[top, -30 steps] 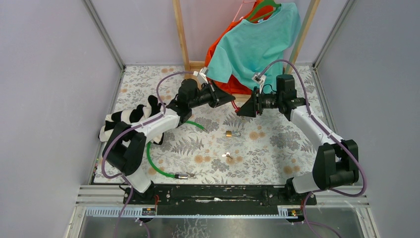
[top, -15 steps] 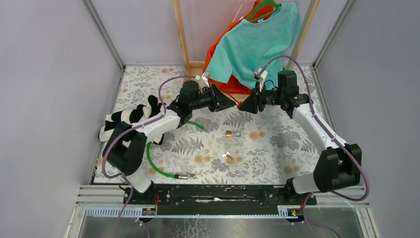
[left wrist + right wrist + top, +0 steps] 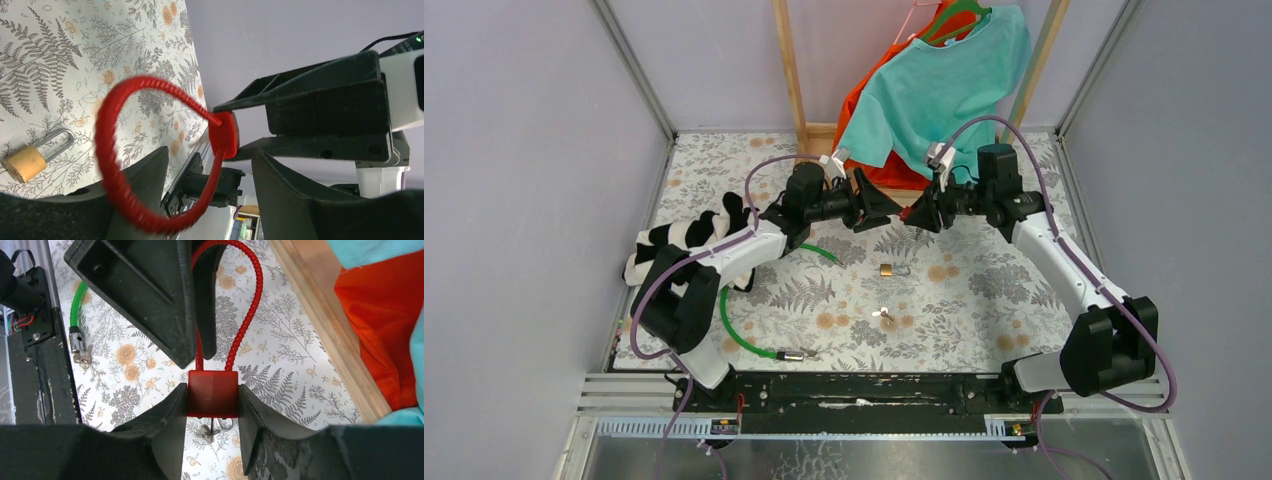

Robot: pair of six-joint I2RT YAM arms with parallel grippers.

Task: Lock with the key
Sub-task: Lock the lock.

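A red cable lock hangs in the air between both arms. My right gripper (image 3: 212, 401) is shut on its square red body (image 3: 212, 392), which also shows in the left wrist view (image 3: 225, 134). The red cable loop (image 3: 107, 165) runs from the body through the gap of my left gripper (image 3: 210, 167), whose fingers stand apart on either side of it. From above, the left gripper (image 3: 879, 207) and right gripper (image 3: 921, 214) nearly meet. A small silver key (image 3: 884, 315) lies on the floral table. Something thin and dark sticks out under the red body; I cannot tell what it is.
A brass padlock (image 3: 887, 269) lies on the table below the grippers. A green cable lock (image 3: 732, 335) with keys at its end (image 3: 796, 354) lies front left. A striped cloth (image 3: 686, 238) is at the left. Teal and orange shirts (image 3: 939, 85) hang from a wooden frame (image 3: 788, 70) behind.
My left gripper has opened and let go of the red cable. The right gripper has carried the red lock body a little toward the left gripper.
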